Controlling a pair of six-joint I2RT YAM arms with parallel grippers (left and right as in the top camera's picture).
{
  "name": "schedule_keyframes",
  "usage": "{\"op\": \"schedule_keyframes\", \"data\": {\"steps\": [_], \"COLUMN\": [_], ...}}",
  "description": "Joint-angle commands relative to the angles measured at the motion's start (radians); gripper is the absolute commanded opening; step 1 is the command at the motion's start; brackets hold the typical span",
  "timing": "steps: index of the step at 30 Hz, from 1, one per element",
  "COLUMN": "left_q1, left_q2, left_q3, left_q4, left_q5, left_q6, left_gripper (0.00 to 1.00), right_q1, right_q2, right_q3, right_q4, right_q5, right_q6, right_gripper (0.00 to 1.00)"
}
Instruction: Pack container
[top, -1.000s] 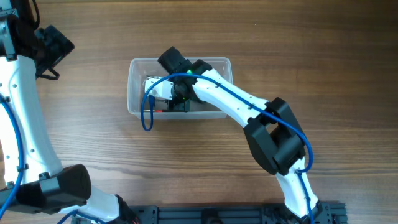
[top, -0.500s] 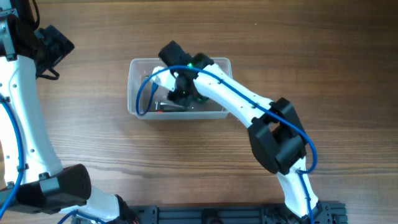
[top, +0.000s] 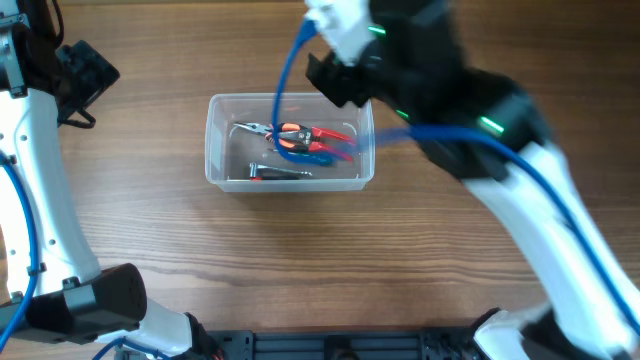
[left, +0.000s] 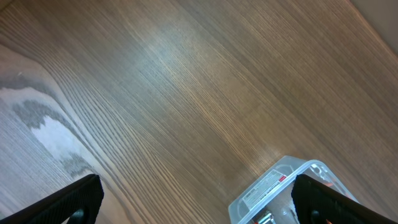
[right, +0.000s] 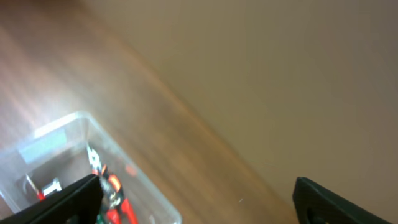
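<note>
The clear plastic container (top: 216, 140) stands mid-table. In it lie red-handled pliers (top: 300, 133), a green-handled tool (top: 325, 155) and a small silver tool (top: 285, 172). My right arm (top: 440, 90) is lifted high over the tub's right end and looks blurred. In the right wrist view my right gripper (right: 196, 199) is open and empty, with the container (right: 62, 134) and pliers (right: 115, 193) below at the left. My left gripper (left: 199, 199) is open and empty over bare wood at the far left (top: 85, 72). A corner of the container (left: 267, 190) shows by its right finger.
The table is bare brown wood all round the tub. A blue cable (top: 285, 90) from the right arm hangs across the tub's top. The left arm's white link (top: 40, 200) runs down the left edge. A dark rail (top: 330, 345) lines the front edge.
My right gripper has gone from shut inside the container to open, and the arm has risen up and right out of it. The tools now lie uncovered. The left arm is still.
</note>
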Motion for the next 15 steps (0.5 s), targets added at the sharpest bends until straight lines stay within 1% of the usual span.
{"op": "schedule_keyframes", "data": {"steps": [1, 6, 10, 13, 15], "left_q1": [0.005, 0.005, 0.005, 0.005, 0.005], "left_q2": [0.003, 0.003, 0.003, 0.003, 0.003], "left_q3": [-0.001, -0.001, -0.001, -0.001, -0.001], "left_q4": [0.0, 0.0, 0.0, 0.0, 0.0], "left_q5": [0.009, 0.009, 0.009, 0.009, 0.009], "left_q6": [0.005, 0.005, 0.005, 0.005, 0.005], "left_gripper": [1.0, 1.0, 1.0, 1.0, 1.0], "right_q1": [0.004, 0.004, 0.004, 0.004, 0.004], "right_q2": [-0.086, -0.188, -0.213, -0.212, -0.212], "right_q3": [0.001, 0.001, 0.001, 0.001, 0.001], "right_q4": [0.0, -0.033, -0.06, -0.132, -0.192], "right_q5": [0.03, -0.091, -0.352, -0.377, -0.348], "right_q6": [0.005, 0.005, 0.004, -0.004, -0.015], "right_gripper": [1.0, 1.0, 1.0, 1.0, 1.0]}}
